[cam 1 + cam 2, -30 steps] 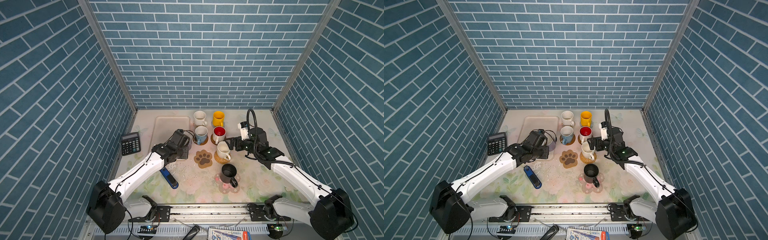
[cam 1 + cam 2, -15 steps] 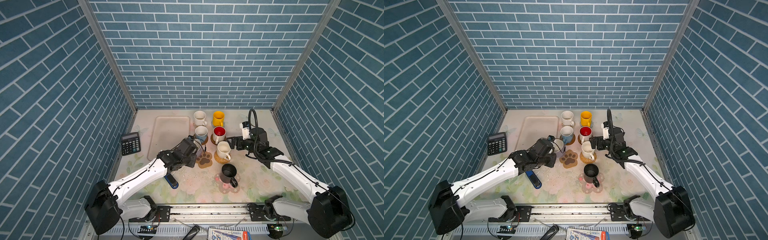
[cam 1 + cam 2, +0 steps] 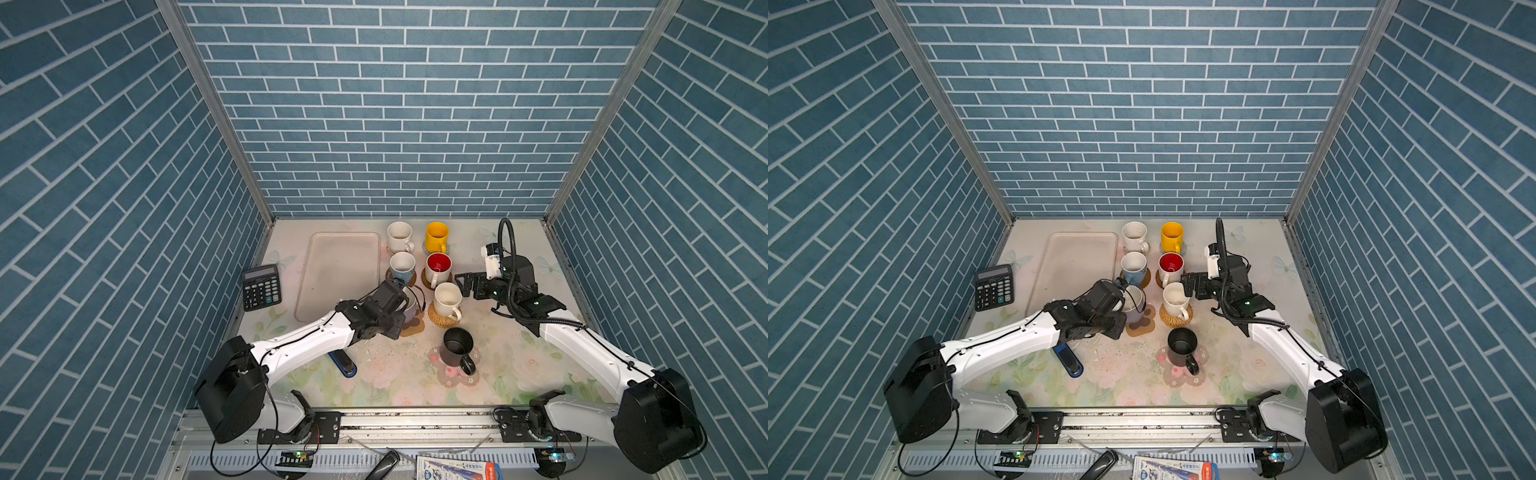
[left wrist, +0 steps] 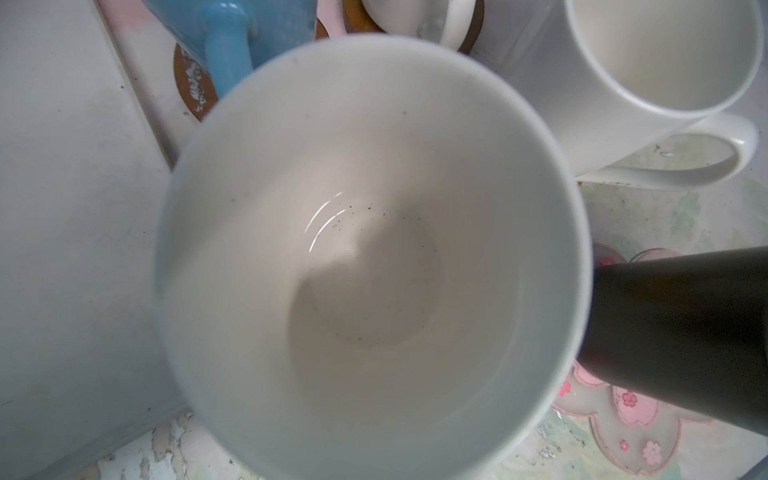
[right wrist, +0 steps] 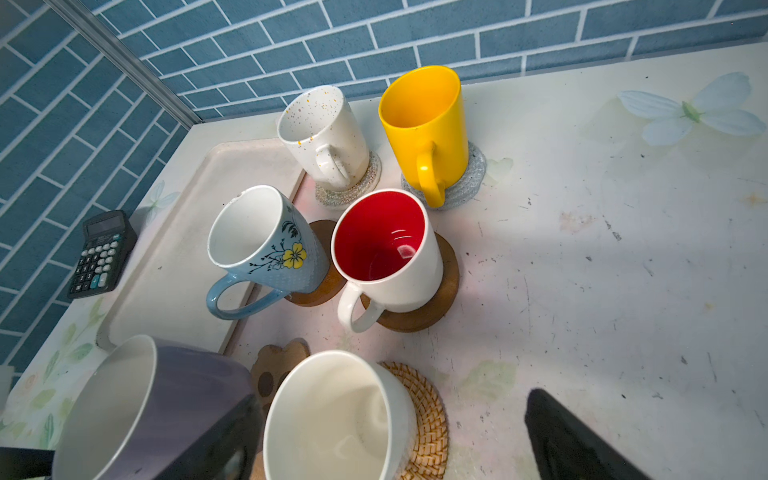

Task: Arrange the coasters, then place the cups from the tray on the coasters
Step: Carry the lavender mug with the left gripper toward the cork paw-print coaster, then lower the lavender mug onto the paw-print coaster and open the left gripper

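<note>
Near the front edge of the tabletop [image 3: 523, 370], the black mug [image 3: 457, 347] sits on the pink flower coaster [image 3: 453, 378]. Further in, my left fingers [image 3: 399, 301] grip the lavender mug [image 5: 187, 386] over the paw coaster [image 3: 1142, 326]. My right fingers [image 5: 582, 444] are spread wide beside the cream mug [image 3: 448, 299]. The tray [image 3: 320, 249] lies towards the far-left corner.

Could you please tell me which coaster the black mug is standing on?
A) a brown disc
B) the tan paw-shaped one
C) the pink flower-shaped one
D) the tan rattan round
C: in a top view the black mug stands on the pink flower-shaped coaster, whose petals show around the mug's base.
</note>
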Available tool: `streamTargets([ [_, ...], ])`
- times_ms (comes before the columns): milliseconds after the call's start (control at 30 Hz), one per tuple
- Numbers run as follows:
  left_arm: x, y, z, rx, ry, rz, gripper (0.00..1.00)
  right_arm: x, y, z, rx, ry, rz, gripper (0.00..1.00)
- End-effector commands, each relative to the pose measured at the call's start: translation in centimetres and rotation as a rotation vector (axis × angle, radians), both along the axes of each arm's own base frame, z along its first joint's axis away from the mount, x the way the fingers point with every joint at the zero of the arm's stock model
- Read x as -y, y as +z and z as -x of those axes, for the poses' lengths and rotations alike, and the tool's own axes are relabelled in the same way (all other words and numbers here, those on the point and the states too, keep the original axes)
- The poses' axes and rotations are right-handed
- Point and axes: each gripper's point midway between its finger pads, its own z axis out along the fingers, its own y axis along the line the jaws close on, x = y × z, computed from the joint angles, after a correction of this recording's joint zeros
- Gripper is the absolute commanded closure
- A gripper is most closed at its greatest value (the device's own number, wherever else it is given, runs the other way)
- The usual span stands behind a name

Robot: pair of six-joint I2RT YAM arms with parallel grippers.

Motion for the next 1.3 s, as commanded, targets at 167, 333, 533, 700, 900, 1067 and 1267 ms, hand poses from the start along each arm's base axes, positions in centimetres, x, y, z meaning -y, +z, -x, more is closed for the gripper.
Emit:
streamTargets([
  [167, 2.2, 0.3, -1.0, 0.032, -0.044, 0.043, 1.00, 0.3, -0.4, -0.1, -0.005, -0.020, -0.020, 0.02],
  [333, 2.2, -0.1, -1.5, 0.035, -0.032, 0.021, 1.00, 0.2, -0.5, -0.1, -0.008, -0.018, -0.022, 0.01],
  [533, 2.6, -0.3, -1.9, 0.032, -0.036, 0.013, 1.00, 0.2, -0.5, 0.0, -0.008, -0.017, -0.023, 0.01],
  [700, 2.8, -0.3, -2.1, 0.030, -0.038, 0.004, 1.00, 0.2, -0.5, 0.0, -0.008, -0.016, -0.021, 0.01],
  [900, 2.6, -1.0, -2.0, 0.014, -0.032, -0.008, 0.96, 0.3, -0.3, 0.0, -0.002, -0.017, -0.023, 0.02],
  [1067, 2.4, -1.2, -2.0, 0.012, -0.027, -0.017, 0.82, 0.3, -0.1, 0.1, 0.001, -0.014, -0.027, 0.02],
  [1267, 2.1, -0.5, -2.1, 0.027, -0.019, -0.024, 0.47, 0.4, 0.5, 0.2, 0.013, -0.015, -0.031, 0.02],
])
